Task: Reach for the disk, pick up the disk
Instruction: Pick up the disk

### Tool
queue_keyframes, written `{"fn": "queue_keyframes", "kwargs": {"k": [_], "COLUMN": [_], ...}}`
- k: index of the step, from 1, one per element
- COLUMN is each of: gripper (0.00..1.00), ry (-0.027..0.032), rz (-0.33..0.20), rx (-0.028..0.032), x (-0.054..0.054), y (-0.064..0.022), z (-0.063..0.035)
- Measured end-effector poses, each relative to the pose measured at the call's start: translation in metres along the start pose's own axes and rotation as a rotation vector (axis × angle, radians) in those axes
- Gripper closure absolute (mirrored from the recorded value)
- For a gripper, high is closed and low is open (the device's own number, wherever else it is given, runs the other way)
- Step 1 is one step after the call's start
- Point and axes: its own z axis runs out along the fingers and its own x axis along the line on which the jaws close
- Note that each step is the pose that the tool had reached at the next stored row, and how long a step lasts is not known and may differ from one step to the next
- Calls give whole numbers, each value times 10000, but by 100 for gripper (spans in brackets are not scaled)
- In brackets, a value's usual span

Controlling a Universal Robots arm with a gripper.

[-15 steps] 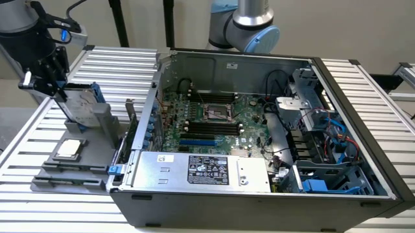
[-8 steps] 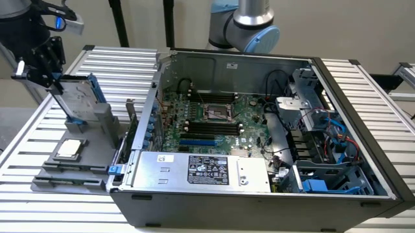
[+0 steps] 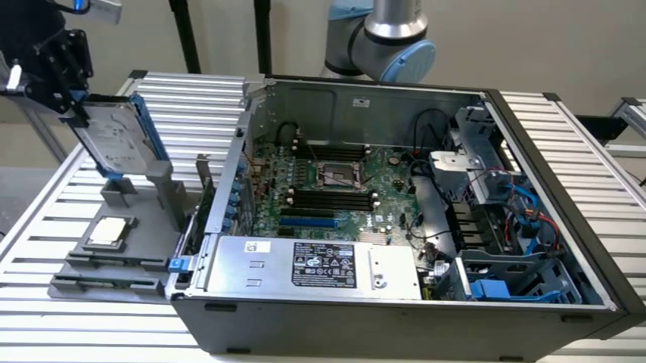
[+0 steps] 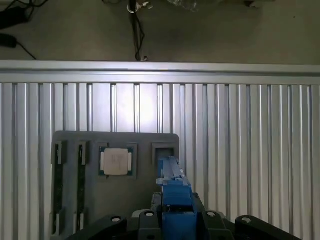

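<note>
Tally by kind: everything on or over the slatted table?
Silver-grey hard drive in a blue plastic carrier: 1
Small square silver chip: 1
Grey moulded fixture tray: 1
Open dark computer case: 1
Green memory stick: 2
Total: 6

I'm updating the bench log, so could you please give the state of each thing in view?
hand: closed on the disk's top edge.
disk: on edge, held over the grey tray.
chip: lying flat in its tray pocket.
computer case: side open, motherboard exposed.
</note>
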Motion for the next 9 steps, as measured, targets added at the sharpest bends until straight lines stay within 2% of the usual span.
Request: {"fn": "queue_keyframes", "kwargs": {"k": [9], "gripper": [67], "ry": [-79], "rz": [-6], "rx": [-13], "x": [8], "y": [-155], "z": [-415]}}
